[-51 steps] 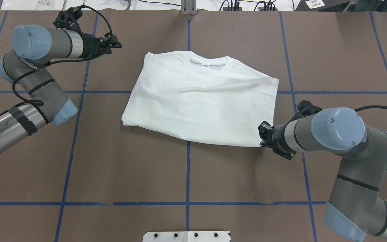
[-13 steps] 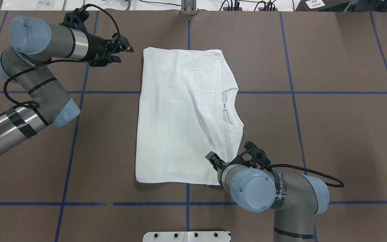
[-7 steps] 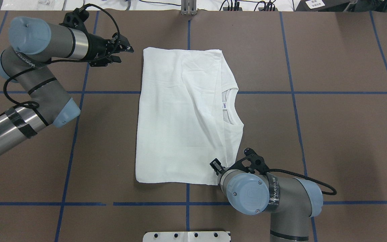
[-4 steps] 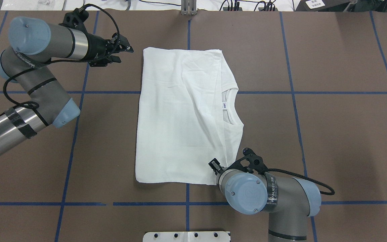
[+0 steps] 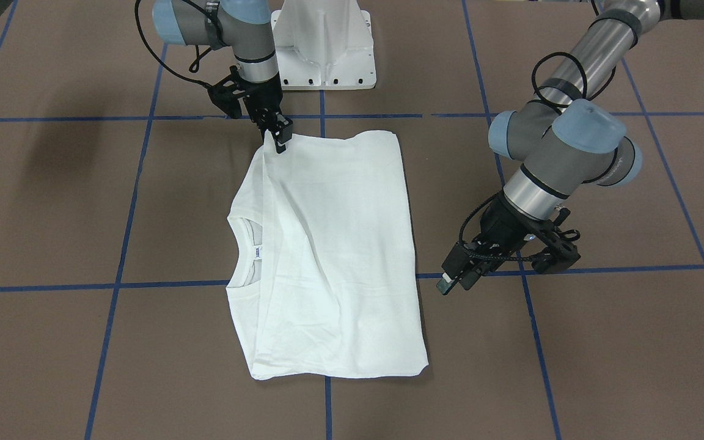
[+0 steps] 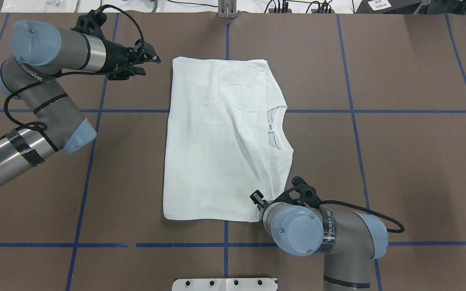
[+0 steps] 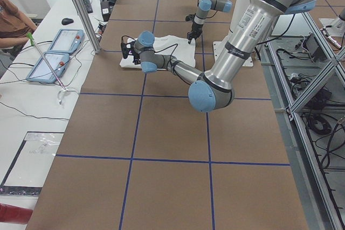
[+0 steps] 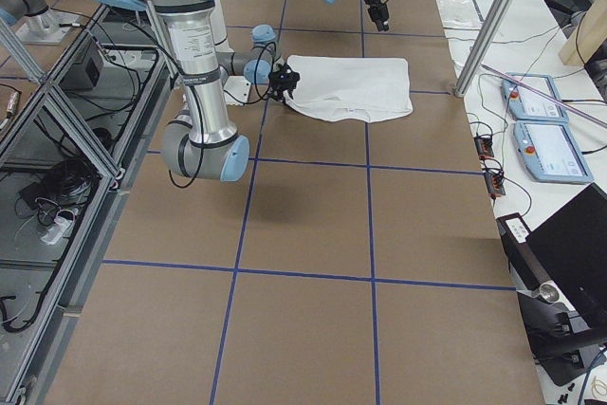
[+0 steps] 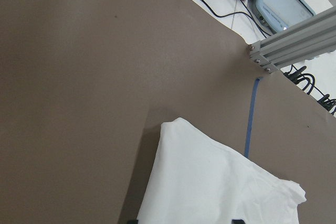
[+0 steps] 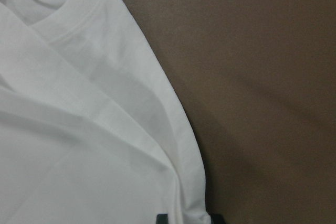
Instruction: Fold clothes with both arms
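The white shirt (image 6: pixel 217 141) lies folded flat in the middle of the brown table, its collar (image 6: pixel 276 133) and small neck label (image 6: pixel 270 127) turned to the right side. It also shows in the front view (image 5: pixel 333 256). My right gripper (image 6: pixel 256 199) is at the shirt's near right corner and is still part open, closing on the cloth edge there (image 5: pixel 280 139); the right wrist view shows that edge (image 10: pixel 184 182) between the fingertips. My left gripper (image 6: pixel 149 66) is open and empty, just left of the shirt's far left corner (image 9: pixel 176 127), apart from it (image 5: pixel 454 282).
The white pedestal base (image 5: pixel 324 49) stands at the near table edge (image 6: pixel 225 284). Blue tape lines (image 6: pixel 226 232) grid the table. An aluminium post (image 6: pixel 227 10) and cables sit at the far edge. Tablets (image 7: pixel 59 44) and a seated person (image 7: pixel 13 20) are beyond that edge.
Since 7 s ago the shirt has turned a quarter turn, collar now to the right, and my right arm swung to the near side. In the last second the right gripper barely shifted.
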`<state>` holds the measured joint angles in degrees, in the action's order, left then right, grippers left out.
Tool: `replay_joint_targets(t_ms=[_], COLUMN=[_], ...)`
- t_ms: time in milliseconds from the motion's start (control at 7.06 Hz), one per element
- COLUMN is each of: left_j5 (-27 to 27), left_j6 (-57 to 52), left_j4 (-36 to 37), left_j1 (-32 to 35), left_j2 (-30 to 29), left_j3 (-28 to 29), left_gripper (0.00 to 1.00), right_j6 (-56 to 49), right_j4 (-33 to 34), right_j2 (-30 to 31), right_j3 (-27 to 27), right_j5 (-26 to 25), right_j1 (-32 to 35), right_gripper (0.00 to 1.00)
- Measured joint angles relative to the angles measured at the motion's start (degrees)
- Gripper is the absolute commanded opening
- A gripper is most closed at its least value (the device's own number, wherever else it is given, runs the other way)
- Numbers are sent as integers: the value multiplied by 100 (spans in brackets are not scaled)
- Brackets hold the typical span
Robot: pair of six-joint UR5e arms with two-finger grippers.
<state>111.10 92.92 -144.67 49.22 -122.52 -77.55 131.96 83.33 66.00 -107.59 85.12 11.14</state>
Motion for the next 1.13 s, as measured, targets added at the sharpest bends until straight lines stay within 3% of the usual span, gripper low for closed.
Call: replay_joint_targets(t_ms=[566, 850, 1133], left_j5=[-5, -141, -1014], left_j6=[124, 817, 1608], left_j4=[0, 23, 556], left_j1=[-19, -370, -1584], left_j2=[75, 651, 1531], left_j3=[-119, -1025, -2446], left_gripper=[67, 67, 69], right_j6=[-3, -3, -3], right_j4=[29, 33, 34], right_j2=[28, 154, 382], right_j3=[-118, -335, -583], right_j5=[41, 61, 73], right_j1=[22, 44, 24], right_gripper=[0, 0, 0])
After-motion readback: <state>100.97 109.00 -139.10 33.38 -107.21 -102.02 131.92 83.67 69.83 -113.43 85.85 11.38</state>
